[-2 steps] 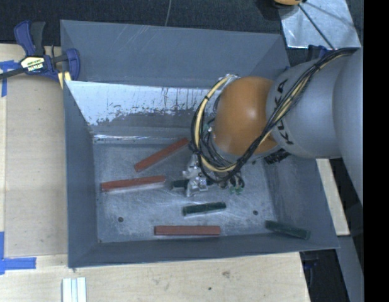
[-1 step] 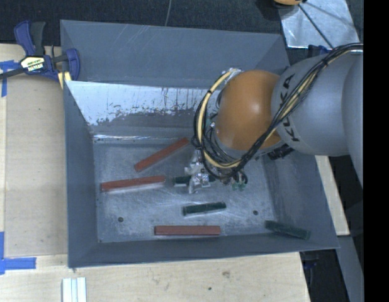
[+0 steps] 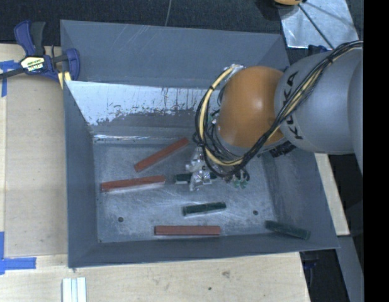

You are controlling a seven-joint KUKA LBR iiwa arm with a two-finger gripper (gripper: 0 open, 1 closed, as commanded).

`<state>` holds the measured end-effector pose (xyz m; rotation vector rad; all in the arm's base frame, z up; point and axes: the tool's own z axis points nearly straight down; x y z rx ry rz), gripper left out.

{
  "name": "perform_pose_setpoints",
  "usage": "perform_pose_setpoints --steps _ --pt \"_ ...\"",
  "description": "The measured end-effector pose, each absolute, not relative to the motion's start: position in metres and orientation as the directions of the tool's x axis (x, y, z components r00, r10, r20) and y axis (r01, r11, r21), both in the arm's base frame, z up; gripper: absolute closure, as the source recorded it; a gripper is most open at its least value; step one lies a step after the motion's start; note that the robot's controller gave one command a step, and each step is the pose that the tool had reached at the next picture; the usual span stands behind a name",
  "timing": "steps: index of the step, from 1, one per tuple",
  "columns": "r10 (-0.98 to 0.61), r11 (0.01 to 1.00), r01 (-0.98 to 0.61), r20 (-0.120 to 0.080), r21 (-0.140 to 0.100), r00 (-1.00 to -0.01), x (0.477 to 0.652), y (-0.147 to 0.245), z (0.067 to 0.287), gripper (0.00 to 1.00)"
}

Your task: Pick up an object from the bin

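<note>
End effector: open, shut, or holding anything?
End effector: cannot be told. It sits just right of a red-brown stick.

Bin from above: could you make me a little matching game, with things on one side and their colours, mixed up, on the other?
Things:
1 claw
2 stick along the lower wall
3 stick in the lower right corner
4 rounded cover on the arm

Colours:
a orange
b silvery
c reddish brown
d nearly black

Pairs: 1-b, 2-c, 3-d, 4-a
</note>
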<state>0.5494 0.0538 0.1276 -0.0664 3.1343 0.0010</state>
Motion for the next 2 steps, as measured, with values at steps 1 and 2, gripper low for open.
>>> perform_pose_setpoints --steps 1,2 --pt "-0.042 0.999 -0.042 -0.006 0.000 -0.999 0.5493 0.0537 0.1340 1.00" --pt "-0.043 0.999 -0.043 -0.006 0.000 -0.999 0.5495 0.0537 0.1382 1.00"
